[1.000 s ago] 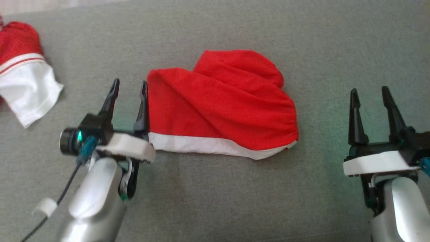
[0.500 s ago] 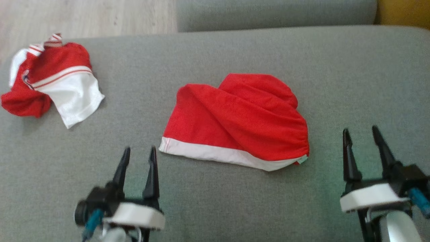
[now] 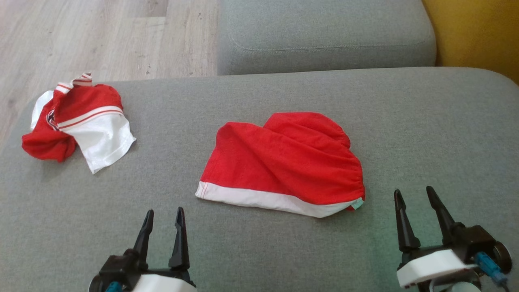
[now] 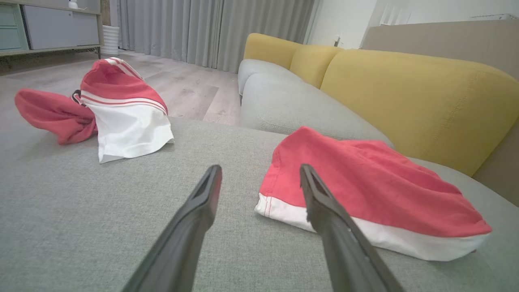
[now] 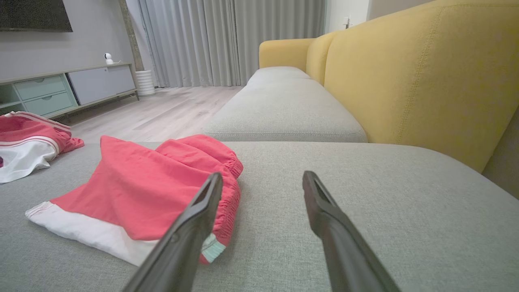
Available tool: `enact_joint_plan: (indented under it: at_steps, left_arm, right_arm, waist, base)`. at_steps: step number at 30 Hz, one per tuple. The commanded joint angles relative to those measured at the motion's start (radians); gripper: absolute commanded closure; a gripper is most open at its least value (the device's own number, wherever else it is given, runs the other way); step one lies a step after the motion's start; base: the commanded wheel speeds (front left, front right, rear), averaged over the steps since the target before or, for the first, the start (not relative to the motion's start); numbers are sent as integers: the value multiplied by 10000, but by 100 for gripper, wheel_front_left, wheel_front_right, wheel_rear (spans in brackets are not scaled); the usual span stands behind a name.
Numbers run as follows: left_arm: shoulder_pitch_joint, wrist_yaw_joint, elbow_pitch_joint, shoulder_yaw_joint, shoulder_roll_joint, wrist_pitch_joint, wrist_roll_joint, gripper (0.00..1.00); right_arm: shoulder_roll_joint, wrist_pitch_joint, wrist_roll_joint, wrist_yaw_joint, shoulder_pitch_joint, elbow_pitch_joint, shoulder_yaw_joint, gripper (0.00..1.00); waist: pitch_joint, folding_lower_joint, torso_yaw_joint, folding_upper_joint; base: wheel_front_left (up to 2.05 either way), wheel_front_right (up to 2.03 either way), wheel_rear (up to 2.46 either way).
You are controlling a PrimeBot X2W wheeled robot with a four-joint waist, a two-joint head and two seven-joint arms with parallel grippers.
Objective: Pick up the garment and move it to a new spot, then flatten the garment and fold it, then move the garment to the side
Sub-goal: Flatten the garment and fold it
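At far left lies a crumpled red-and-white cloth [image 3: 77, 121] (its underside is hidden), then your left gripper [image 3: 164, 211], fingers apart and empty, its body cut off below. The folded red garment [image 3: 284, 162] rests on the grey cushion [image 3: 259, 251] in the middle. The right gripper [image 3: 413, 190] stands wide, holding nothing.

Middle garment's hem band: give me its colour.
The hem band is white, on a red garment; clearest in the head view.
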Motion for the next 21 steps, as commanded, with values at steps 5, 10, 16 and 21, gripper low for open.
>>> enact_joint_plan:
  at_steps: [5, 10, 16, 21]
  left_arm:
    - [-319, 68, -329, 281, 60, -72, -61, 0]
    - [-322, 104, -347, 262, 96, -56, -79, 0]
    - [-324, 139, -391, 219, 127, -47, -88, 0]
    - [-367, 140, -396, 119, 130, -32, -50, 0]
  right_arm:
    - [-58, -113, 100, -7, -289, -170, 388, 0]
    - [-58, -100, 91, -7, -320, -84, 405, 0]
    - [-58, -24, 43, -7, -355, -16, 371, 0]
    - [-58, 538, 172, -7, -480, 469, 448, 0]
  waist:
    - [-15, 1, 23, 0]
    - [-1, 1, 31, 0]
    - [62, 1, 59, 0]
    - [229, 1, 208, 0]
  base:
    - [0, 0, 0]
    - [0, 0, 0]
    - [0, 0, 0]
    - [0, 0, 0]
